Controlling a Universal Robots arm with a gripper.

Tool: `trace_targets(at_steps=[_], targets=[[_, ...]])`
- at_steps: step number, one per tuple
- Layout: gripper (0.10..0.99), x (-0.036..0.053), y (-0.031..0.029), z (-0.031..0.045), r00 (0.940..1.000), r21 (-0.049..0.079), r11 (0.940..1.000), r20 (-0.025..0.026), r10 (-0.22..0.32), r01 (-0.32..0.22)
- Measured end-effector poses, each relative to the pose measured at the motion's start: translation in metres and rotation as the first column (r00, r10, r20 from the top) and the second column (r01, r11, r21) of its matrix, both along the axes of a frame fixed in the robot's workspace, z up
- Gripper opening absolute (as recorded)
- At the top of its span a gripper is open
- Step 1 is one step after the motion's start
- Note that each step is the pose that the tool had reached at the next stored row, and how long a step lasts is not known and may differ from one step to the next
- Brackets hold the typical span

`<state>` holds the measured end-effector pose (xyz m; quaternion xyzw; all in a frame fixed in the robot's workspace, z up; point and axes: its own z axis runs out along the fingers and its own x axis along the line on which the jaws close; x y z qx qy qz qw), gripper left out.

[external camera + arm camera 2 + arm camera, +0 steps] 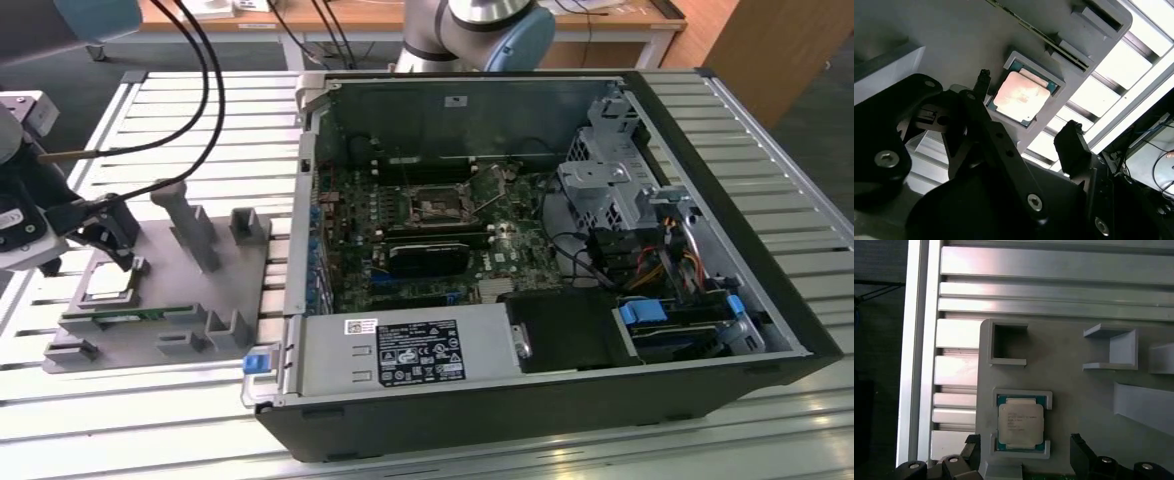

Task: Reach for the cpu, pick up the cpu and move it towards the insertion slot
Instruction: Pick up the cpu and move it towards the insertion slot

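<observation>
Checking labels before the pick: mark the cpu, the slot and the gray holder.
cpu [1020, 423]: first wrist view, middle of its metal top.
slot [437, 207]: exterior view, dark centre of the socket.
holder [176, 292]: exterior view, bare flat base.

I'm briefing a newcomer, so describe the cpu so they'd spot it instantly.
Find the open computer case; on the exterior view's left of it lies a grey plate. The cpu sits in a square framed pocket on that plate. It's the flat square chip with a shiny silver top, unlike the narrow green stick beside it.
</observation>
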<state>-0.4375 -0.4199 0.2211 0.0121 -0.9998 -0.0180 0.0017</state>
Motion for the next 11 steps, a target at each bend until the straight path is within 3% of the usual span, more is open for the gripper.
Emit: trace_targets(at_steps=[3,4,11], targets=[[0.761,0.0000,0.0000,-0.0013,1.0000,0.000,1.0000,0.0000,0.000,0.000],[0.690,0.0000,0.0000,-0.0019,1.0000,0.000,1.0000,0.0000,0.000,0.000],[0.690,0.0000,0.0000,-0.0063,1.0000,0.000,1.0000,0.0000,0.000,0.000]])
